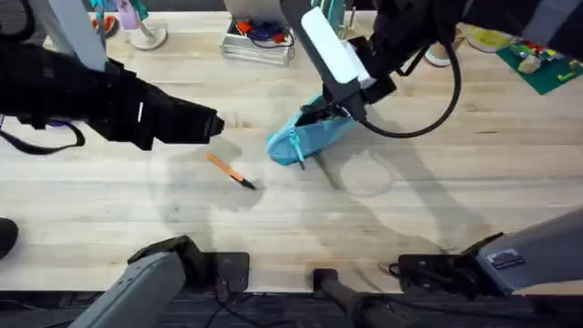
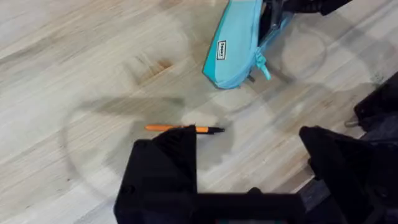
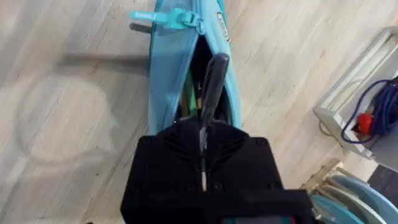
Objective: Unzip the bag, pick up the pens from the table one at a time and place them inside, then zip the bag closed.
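Observation:
The light blue bag (image 1: 310,137) lies unzipped near the middle of the table (image 1: 428,200), its zipper pull (image 3: 171,17) at the end nearer the orange pen. My right gripper (image 1: 338,107) sits over the bag's far end, shut on the grey pen (image 3: 212,87), whose tip points into the dark opening of the bag (image 3: 166,68). The orange pen (image 1: 230,171) with a black tip lies on the wood to the left of the bag. My left gripper (image 1: 211,126) hovers open above and left of the orange pen (image 2: 177,128), holding nothing. The bag (image 2: 233,46) is farther off in the left wrist view.
A wire tray (image 1: 260,38) with cables stands at the back centre, close behind the bag. A white round base (image 1: 148,36) is at the back left and a green board (image 1: 542,62) at the back right. Bare wood stretches along the front of the table.

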